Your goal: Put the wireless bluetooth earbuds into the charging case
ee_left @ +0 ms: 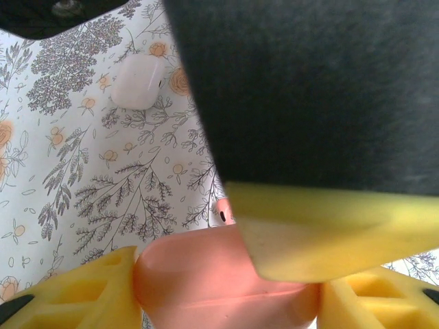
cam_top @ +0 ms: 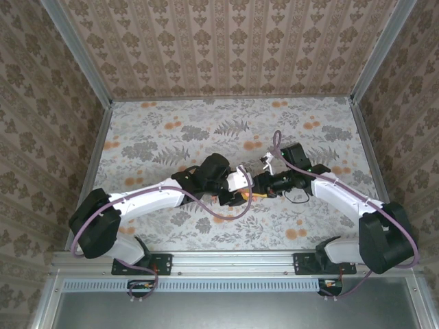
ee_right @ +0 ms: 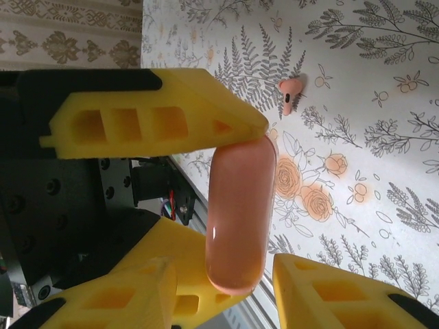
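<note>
Left gripper (ee_left: pixel 226 291): its yellow fingers (ee_left: pixel 75 291) are closed on the pink charging case (ee_right: pixel 236 205), one pad on each of two opposite sides, at the bottom of the left wrist view.
Right gripper (ee_right: pixel 230 277): its fingers stand wide, one on each side of the lower end of the case. A small gap shows beside the finger at the lower right of the right wrist view, so I judge it does not pinch the case.
Pink charging case: it is held on edge between the two arms, in the middle of the top view. Only a fine seam shows on it, so the lid seems shut. I cannot see what is inside.
Pink earbud (ee_right: pixel 291 94): it lies loose on the table (cam_top: pixel 171 130), near the case but apart from it, in the upper right of the right wrist view. It is not in any case.
White case (ee_left: pixel 139 82): it lies on the table in the upper left of the left wrist view, well apart from the pink one. It looks closed and its contents are hidden.
Risk, slipping: the case is smooth and rounded, so it may turn or shoot out of the pads if the right fingers push it sideways while closing.
Risk, lid: if both grippers press across the seam, the lid probably cannot open.
Risk, earbud: it is tiny and close to the fingers, so a low move could knock it away.
</note>
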